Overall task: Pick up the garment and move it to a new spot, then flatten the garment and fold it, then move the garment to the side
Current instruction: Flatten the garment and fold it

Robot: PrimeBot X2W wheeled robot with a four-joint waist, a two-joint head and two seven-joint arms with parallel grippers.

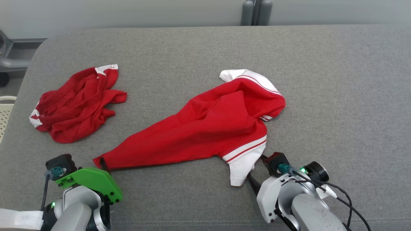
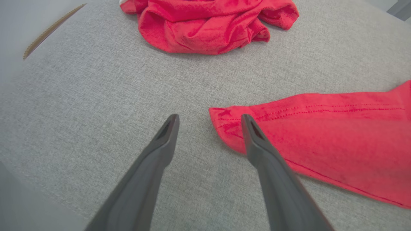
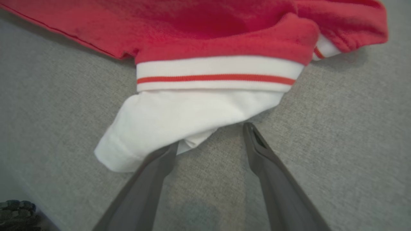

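Wide open, left gripper (image 2: 209, 118) sits at a red corner of the garment (image 1: 205, 128); right gripper (image 3: 210, 136), open too, noses its white sleeve.

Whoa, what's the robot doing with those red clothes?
The robot is working on a red garment, which lies stretched out on the grey cushioned surface. Its left gripper is at the garment's hem corner, and its right gripper is at a white sleeve. Both are open, so neither is holding the cloth. It isn't folded yet. A second red garment lies crumpled off to the left.
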